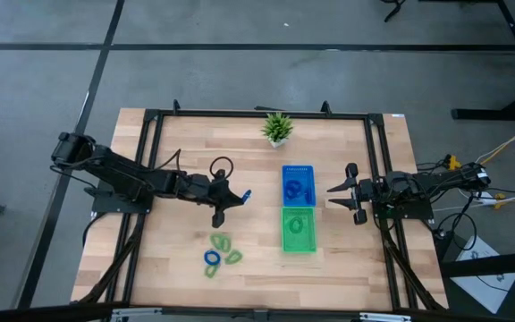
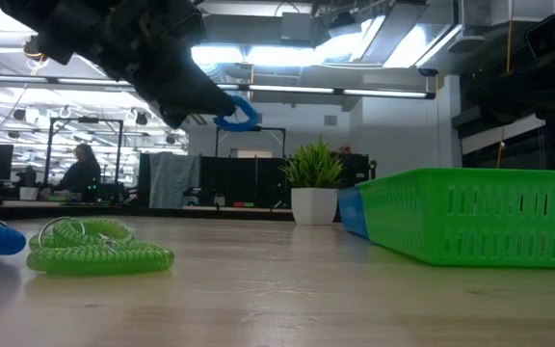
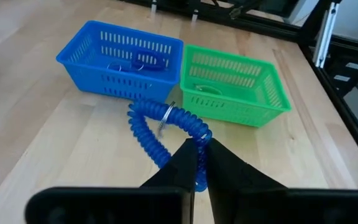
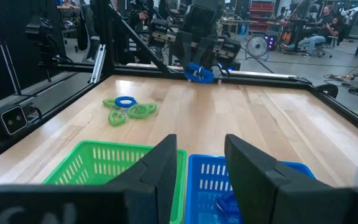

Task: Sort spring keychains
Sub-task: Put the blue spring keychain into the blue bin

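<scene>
We see a blue spring keychain pinched in the closed left gripper, lifted above the table just left of the blue tray; the green tray adjoins it. Four loose keychains lie nearer us. The right gripper waits open beside the trays

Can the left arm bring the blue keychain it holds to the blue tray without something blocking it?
Probably yes. The left gripper, shut on the blue keychain, hangs above bare wood, and nothing stands between it and the blue tray. The right gripper waits open on the trays' far side.
</scene>
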`<action>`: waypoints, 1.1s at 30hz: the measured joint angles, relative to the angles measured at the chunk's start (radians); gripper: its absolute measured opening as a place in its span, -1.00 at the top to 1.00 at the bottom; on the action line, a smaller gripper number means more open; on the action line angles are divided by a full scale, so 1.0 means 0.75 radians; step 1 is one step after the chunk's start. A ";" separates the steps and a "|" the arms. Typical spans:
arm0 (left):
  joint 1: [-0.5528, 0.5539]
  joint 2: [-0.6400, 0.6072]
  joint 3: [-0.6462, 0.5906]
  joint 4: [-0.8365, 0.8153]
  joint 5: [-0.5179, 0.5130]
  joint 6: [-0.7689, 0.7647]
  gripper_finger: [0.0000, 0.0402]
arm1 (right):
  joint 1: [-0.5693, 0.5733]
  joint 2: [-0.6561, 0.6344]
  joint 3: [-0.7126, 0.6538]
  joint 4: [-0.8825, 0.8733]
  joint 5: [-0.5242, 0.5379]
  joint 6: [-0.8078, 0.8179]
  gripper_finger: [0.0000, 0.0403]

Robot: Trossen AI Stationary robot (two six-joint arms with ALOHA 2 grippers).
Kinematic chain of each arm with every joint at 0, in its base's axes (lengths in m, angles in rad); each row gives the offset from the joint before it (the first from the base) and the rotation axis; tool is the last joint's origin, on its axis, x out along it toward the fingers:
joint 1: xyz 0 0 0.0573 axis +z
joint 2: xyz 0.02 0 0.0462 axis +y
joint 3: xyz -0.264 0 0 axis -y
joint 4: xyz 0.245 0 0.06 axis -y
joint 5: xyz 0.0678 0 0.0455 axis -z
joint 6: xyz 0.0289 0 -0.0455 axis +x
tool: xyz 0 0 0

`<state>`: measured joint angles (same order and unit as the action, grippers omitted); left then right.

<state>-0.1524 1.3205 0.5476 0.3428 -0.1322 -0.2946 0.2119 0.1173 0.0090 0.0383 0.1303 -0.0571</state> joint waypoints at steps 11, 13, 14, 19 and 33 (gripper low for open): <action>-0.001 0.000 0.050 0.009 0.001 0.049 0.91 | 0.000 0.001 0.000 0.000 0.000 0.000 0.33; -0.001 0.000 0.064 0.009 0.001 0.068 0.91 | 0.000 0.000 0.000 0.000 0.000 0.000 0.33; -0.001 0.000 0.070 0.009 0.001 0.077 0.91 | 0.000 0.001 0.000 0.000 0.000 0.000 0.33; -0.001 0.000 0.089 0.008 0.009 0.109 0.91 | 0.000 0.000 0.000 0.000 0.000 0.000 0.33; -0.001 0.000 0.092 0.007 0.010 0.123 0.91 | 0.000 0.000 0.000 0.000 0.000 0.000 0.33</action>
<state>-0.1532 1.3205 0.6167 0.3481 -0.1246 -0.2025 0.2118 0.1173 0.0087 0.0383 0.1304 -0.0572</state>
